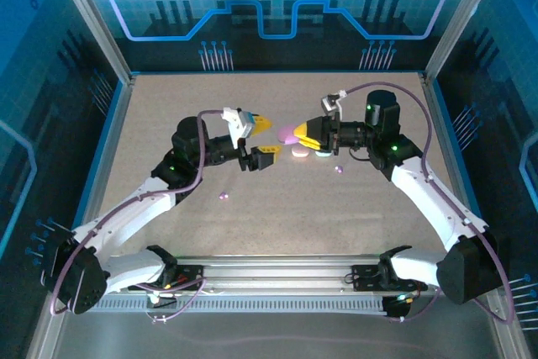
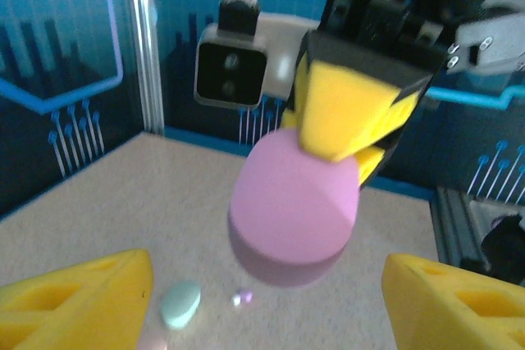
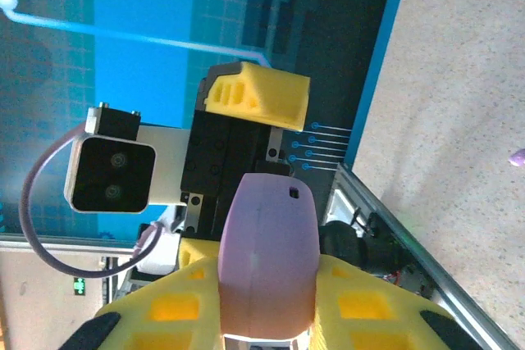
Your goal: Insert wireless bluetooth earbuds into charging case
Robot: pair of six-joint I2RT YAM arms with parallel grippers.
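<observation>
Holding the purple case up off the table, the right gripper is clamping it between its yellow pads, and the lid looks closed. The left gripper is facing it from just beside the case, fingers standing well apart with nothing between them. A purple bud is lying loose on the table near the left arm, a second bud is lying by the right arm, and a pink case is resting beneath the grippers. No bud is seen sitting in any case, so the inserting appears to be wholly ahead: opening the lid, picking up buds, seating them.
</observation>
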